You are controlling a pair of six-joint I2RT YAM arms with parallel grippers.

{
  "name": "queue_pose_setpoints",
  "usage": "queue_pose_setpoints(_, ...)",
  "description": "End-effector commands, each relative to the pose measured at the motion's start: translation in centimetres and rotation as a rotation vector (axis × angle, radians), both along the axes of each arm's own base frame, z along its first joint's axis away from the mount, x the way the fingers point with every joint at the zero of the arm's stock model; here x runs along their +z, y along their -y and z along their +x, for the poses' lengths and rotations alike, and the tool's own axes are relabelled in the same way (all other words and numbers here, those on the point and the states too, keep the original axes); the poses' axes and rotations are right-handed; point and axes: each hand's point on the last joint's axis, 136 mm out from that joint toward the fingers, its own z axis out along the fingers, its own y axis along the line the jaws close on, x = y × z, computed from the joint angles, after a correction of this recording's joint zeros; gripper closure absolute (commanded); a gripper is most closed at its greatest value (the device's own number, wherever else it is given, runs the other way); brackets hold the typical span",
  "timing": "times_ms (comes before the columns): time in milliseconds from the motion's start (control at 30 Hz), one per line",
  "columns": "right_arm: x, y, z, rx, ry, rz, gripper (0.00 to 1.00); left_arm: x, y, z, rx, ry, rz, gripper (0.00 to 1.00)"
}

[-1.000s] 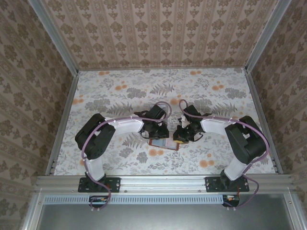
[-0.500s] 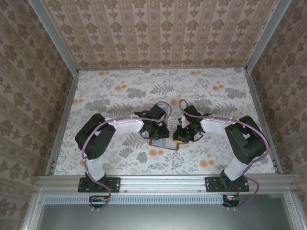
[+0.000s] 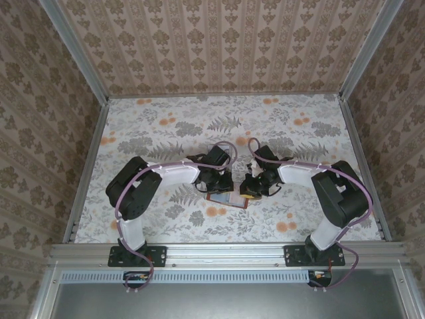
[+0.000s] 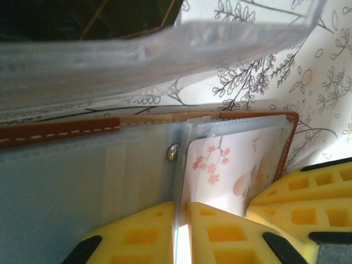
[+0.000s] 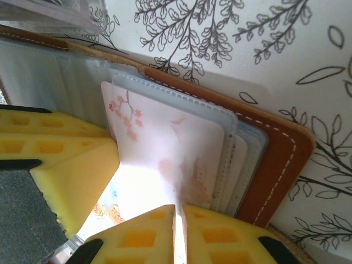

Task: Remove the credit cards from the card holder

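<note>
A reddish-brown leather card holder [image 3: 227,198] with white stitching lies open on the flower-patterned tabletop [image 3: 166,126], just below the middle of the overhead view. The left tool [image 3: 221,188] and the right tool [image 3: 247,191] come down on it from either side.

In the left wrist view the holder's grey-blue inner pockets fill the lower left. A small metal snap stud [image 4: 173,153] sits at the fold, and a clear plastic tray [image 4: 165,49] runs across the top of the frame. The left tool's yellow fingers [image 4: 132,236] are pressed together at the bottom edge, right under the fold. They may be nipping a pocket leaf there, but the view is too close to be sure. The right tool's yellow fingers [image 4: 308,201] sit at the lower right, touching the holder's corner.

A pale, glossy credit card [image 5: 165,143] stands partly out of its pocket in the middle of the right wrist view. It is printed with a pink blossom sprig and faint tan shapes. The right tool is clamped narrowly on its lower edge at the bottom centre of the frame. More card edges [image 5: 237,159] are layered behind it, against the brown cover on the right.
</note>
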Motion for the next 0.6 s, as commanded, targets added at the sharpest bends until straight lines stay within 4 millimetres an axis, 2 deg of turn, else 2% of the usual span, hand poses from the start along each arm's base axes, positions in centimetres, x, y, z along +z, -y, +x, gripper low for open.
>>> queue_pose_setpoints(0, -0.7, 0.7, -0.4, -0.007, -0.019, -0.049, 0.79, -0.9, -0.3, -0.3, 0.009, -0.009, 0.020, 0.93)
queue_pose_setpoints(200, -1.0, 1.7, -0.4, -0.006, -0.011, -0.113, 0.71, -0.3, -2.0, -0.2, 0.016, 0.026, 0.080, 1.00)
queue_pose_setpoints(333, -1.0, 2.3, -0.4, -0.008, -0.002, -0.147, 0.65, 0.1, -2.7, -0.1, 0.025, 0.038, 0.089, 1.00)
queue_pose_setpoints(467, -0.5, 2.2, -0.3, -0.009, 0.008, -0.137, 0.61, 0.3, -2.9, 0.0, 0.025, 0.043, 0.093, 1.00)
queue_pose_setpoints(567, 0.4, 1.7, -0.2, -0.010, 0.022, -0.101, 0.61, 0.8, -2.2, 0.1, 0.022, 0.048, 0.052, 1.00)
